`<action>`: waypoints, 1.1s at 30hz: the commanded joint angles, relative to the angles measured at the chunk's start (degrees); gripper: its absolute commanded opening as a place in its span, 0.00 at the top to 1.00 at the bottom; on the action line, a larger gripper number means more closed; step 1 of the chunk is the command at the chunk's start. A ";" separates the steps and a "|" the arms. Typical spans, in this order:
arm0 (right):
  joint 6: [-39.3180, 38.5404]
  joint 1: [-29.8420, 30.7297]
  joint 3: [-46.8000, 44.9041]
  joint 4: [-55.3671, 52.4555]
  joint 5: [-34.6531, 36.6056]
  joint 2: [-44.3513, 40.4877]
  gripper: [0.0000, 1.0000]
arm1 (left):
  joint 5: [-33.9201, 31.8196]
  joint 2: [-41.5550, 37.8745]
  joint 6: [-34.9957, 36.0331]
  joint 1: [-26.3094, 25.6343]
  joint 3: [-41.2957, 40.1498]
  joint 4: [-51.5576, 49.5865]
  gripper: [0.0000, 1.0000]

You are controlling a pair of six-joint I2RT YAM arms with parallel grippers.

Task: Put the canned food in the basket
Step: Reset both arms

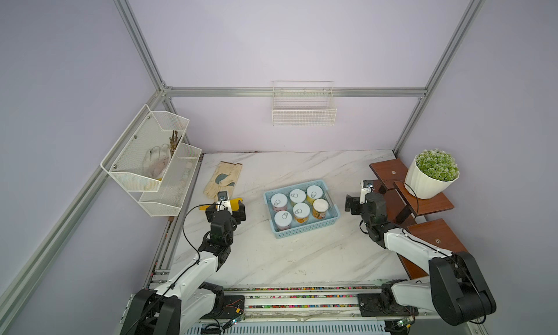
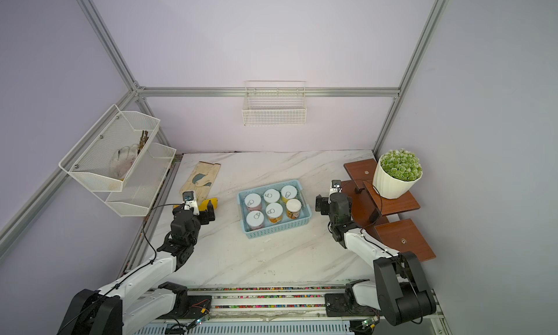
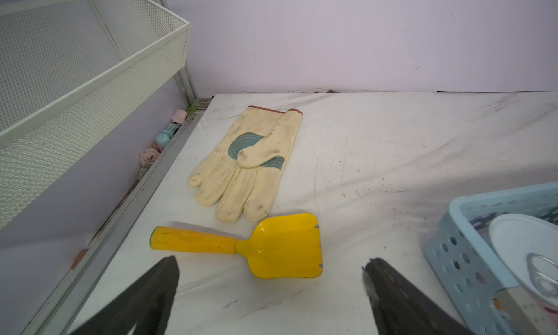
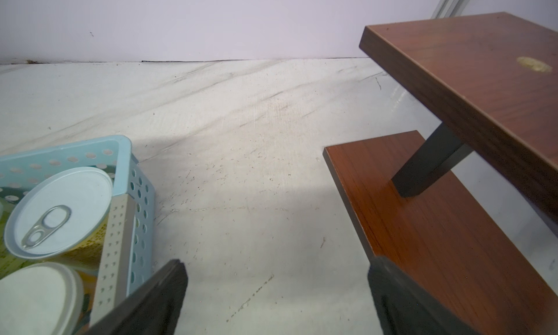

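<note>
In both top views the light-blue basket [image 1: 305,230] [image 2: 279,230] sits mid-table with several cans of the canned food [image 1: 301,212] [image 2: 274,211] standing upright inside it. My left gripper [image 3: 271,267] hovers open and empty to the basket's left, just short of a yellow scoop. One can [image 3: 525,249] and a basket corner [image 3: 459,258] show at that view's edge. My right gripper [image 4: 277,265] is open and empty over bare table, between the basket [image 4: 142,203] and the wooden stand. A pull-ring can [image 4: 63,209] shows inside the basket there.
A yellow scoop [image 3: 280,246] and a cream work glove [image 3: 250,164] lie left of the basket. A white mesh rack [image 1: 151,161] hangs on the left wall and a wire basket [image 1: 303,110] on the back wall. A stepped wooden stand [image 4: 422,227] with a potted plant [image 1: 428,179] stands at right.
</note>
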 commanded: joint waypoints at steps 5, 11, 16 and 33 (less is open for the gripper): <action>-4.45 -3.25 -5.30 18.44 -4.32 4.80 0.00 | 2.18 6.99 4.41 5.06 -1.88 13.46 0.00; -4.81 -4.99 -6.48 22.83 -7.69 5.71 0.00 | 8.63 14.98 7.34 7.27 -1.38 22.28 0.00; -4.47 -5.84 -7.63 27.04 -9.74 5.98 0.00 | 13.21 20.25 5.01 10.61 -0.61 28.08 0.00; -1.53 -7.64 -12.18 45.08 -7.77 15.22 0.00 | 14.06 29.91 4.04 11.76 3.21 28.85 0.00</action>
